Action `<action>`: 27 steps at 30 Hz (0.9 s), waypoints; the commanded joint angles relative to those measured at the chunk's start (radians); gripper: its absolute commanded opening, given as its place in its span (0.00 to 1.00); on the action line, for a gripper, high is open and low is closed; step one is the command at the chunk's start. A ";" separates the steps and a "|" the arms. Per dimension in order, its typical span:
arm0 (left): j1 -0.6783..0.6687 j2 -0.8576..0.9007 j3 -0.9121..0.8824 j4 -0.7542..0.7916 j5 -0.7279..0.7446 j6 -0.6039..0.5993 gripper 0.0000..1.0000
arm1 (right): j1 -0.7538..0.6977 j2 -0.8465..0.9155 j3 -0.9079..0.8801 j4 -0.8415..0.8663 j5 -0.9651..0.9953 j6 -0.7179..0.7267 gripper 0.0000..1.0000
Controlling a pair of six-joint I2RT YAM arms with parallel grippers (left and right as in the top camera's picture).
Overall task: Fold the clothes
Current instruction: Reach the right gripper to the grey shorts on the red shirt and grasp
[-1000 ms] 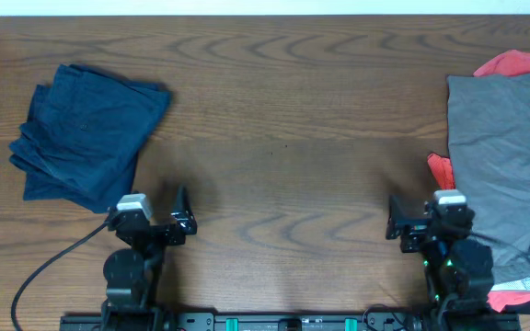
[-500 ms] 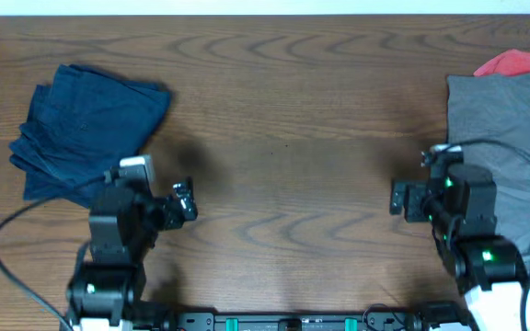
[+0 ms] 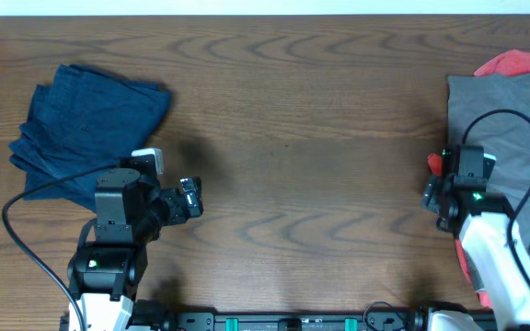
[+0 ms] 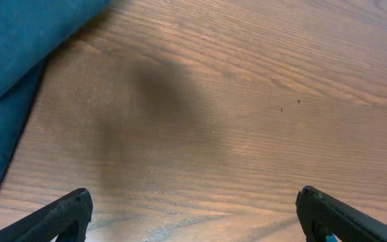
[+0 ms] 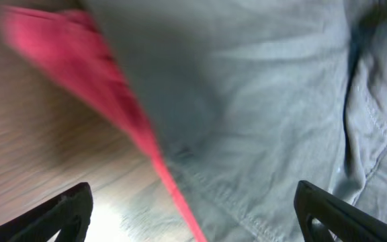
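Dark brown wood-grain table (image 3: 293, 110), pale strip (image 3: 265, 5) past its far edge. Far left lies a folded dark-blue cloth garment (image 3: 86, 133); at rt edge a rumpled grey cloth garment (image 3: 500, 119) over a red cloth garment (image 3: 518, 62). L gripper (image 3: 190, 197) near-left, fingers spread wide over bare wood beside the blue fabric. R gripper (image 3: 433, 193) near-rt, fingers spread too, above grey & red fabric
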 commanded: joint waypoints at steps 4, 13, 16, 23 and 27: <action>0.006 0.001 0.016 0.000 0.014 -0.013 0.98 | -0.076 0.132 0.002 0.060 0.054 0.045 0.92; 0.006 0.001 0.016 0.000 0.014 -0.013 0.98 | -0.119 0.190 0.002 0.101 0.063 0.082 0.71; 0.006 0.001 0.016 0.000 0.014 -0.013 0.98 | -0.129 0.190 0.002 0.116 0.063 0.082 0.55; 0.006 0.001 0.016 0.001 0.014 -0.013 0.98 | -0.135 0.187 0.010 0.140 0.060 0.089 0.41; 0.006 0.001 0.016 0.001 0.014 -0.013 0.98 | -0.135 0.165 0.032 0.111 0.055 0.089 0.02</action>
